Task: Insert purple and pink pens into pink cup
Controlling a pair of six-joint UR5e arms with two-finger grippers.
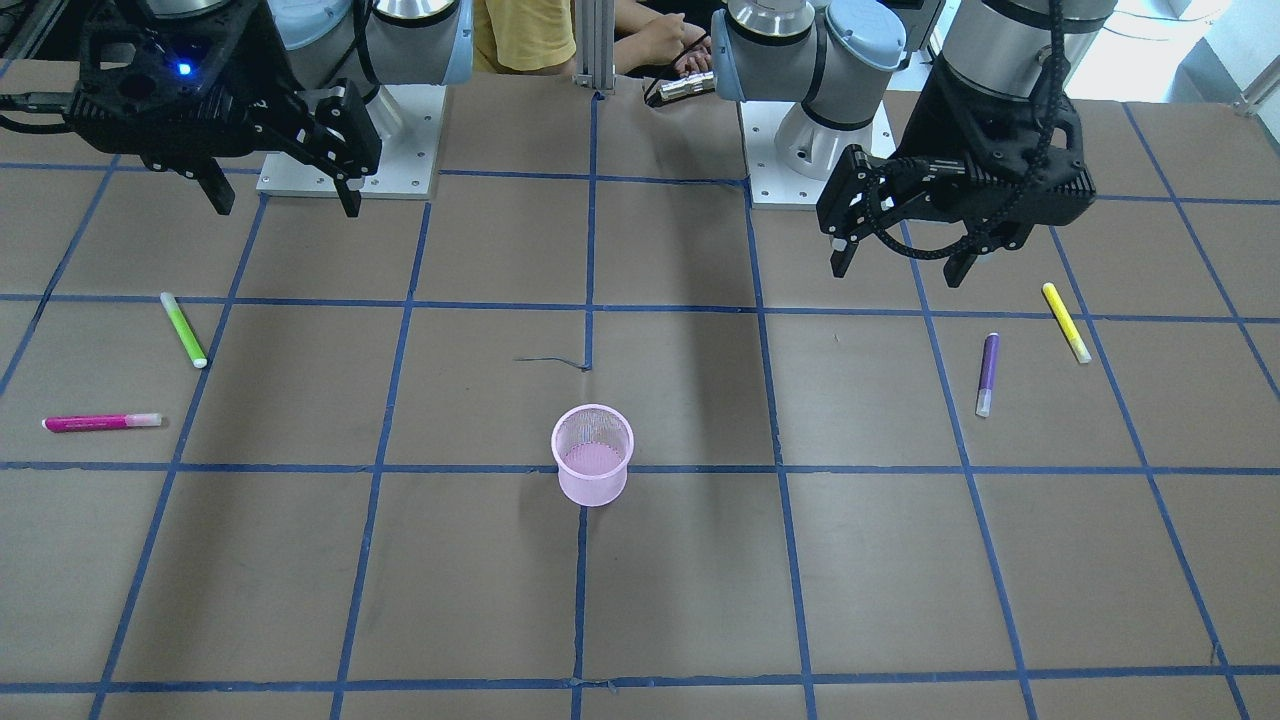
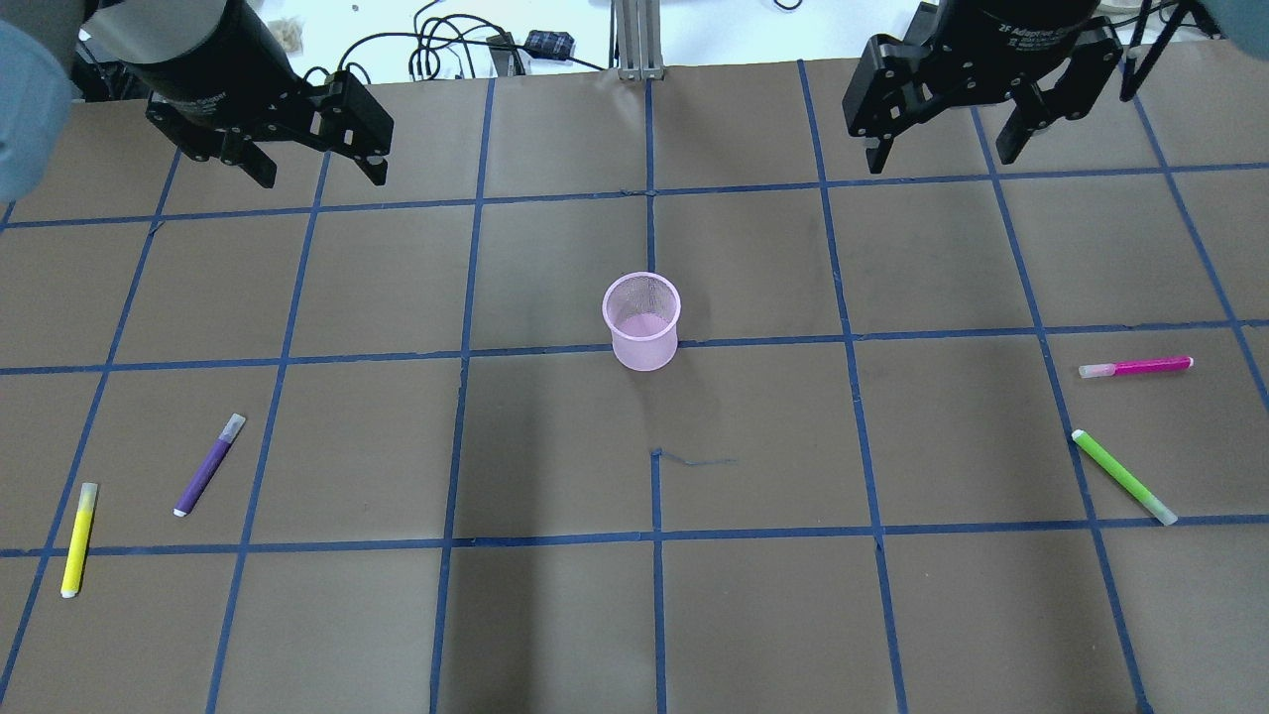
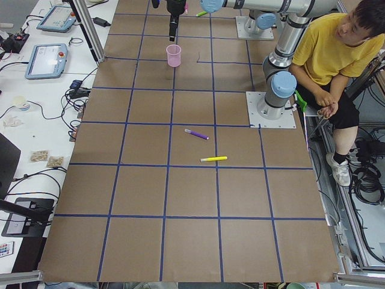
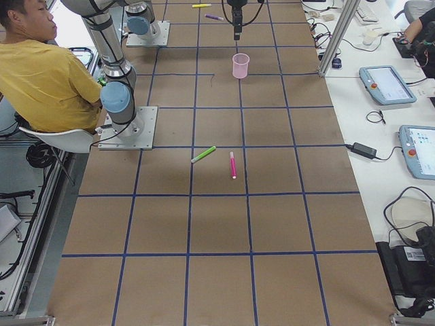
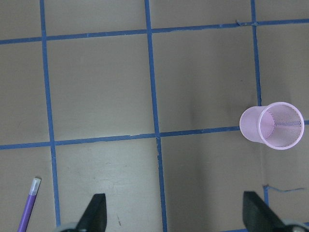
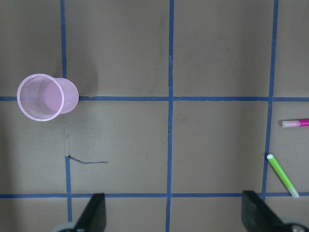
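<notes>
The table (image 2: 555, 615) carries everything. The left end effector (image 2: 322, 174) and right end effector (image 2: 940, 159) hang above it, released and empty. The pink cup (image 2: 642, 322) stands upright at the centre, probably reachable by both. The purple pen (image 2: 208, 465) lies on the left arm's side and the pink pen (image 2: 1136, 367) on the right's.

Silver arms (image 1: 778, 42), blue caps (image 1: 868, 30), black claws (image 1: 897, 272)
</notes>
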